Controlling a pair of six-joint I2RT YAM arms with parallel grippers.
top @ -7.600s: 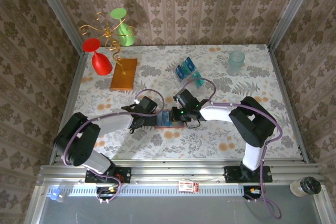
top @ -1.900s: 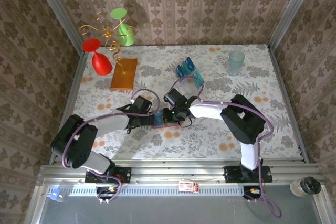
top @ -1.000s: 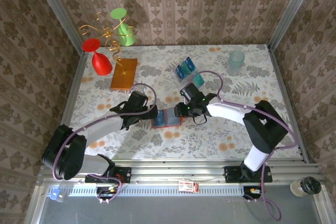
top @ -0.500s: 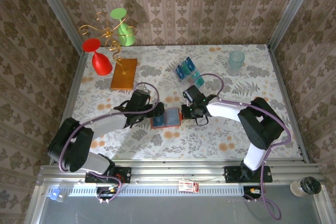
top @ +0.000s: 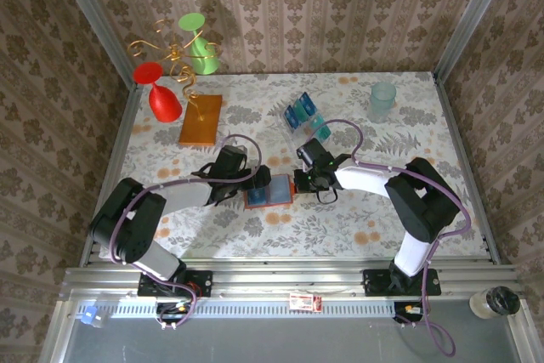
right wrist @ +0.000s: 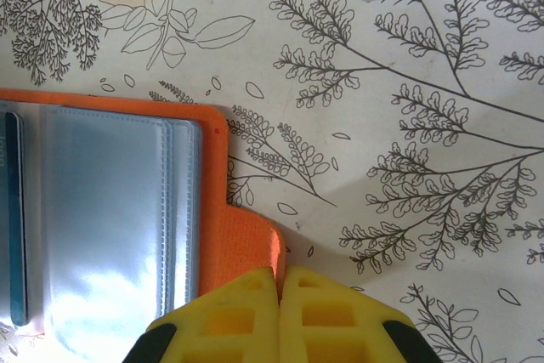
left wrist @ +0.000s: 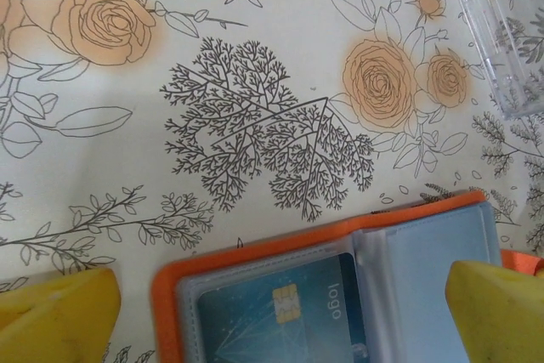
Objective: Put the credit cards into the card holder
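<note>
I log a floral-printed tablecloth [top: 408,210] covering the table. At far left, a red plastic goblet [top: 159,95] and a green plastic goblet [top: 198,44] sit tilted against a gold wire stand [top: 174,61], with a flat orange-brown rectangular slab [top: 201,119] just beside them. A clear plastic slotted rack [left wrist: 501,31] sits mid-table. A pale green translucent cup [top: 382,101] stands upright at far right.

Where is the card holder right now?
In the top view the card holder lies open on the table, between the left gripper and the right gripper, whose jaws pinch its tab.
</note>
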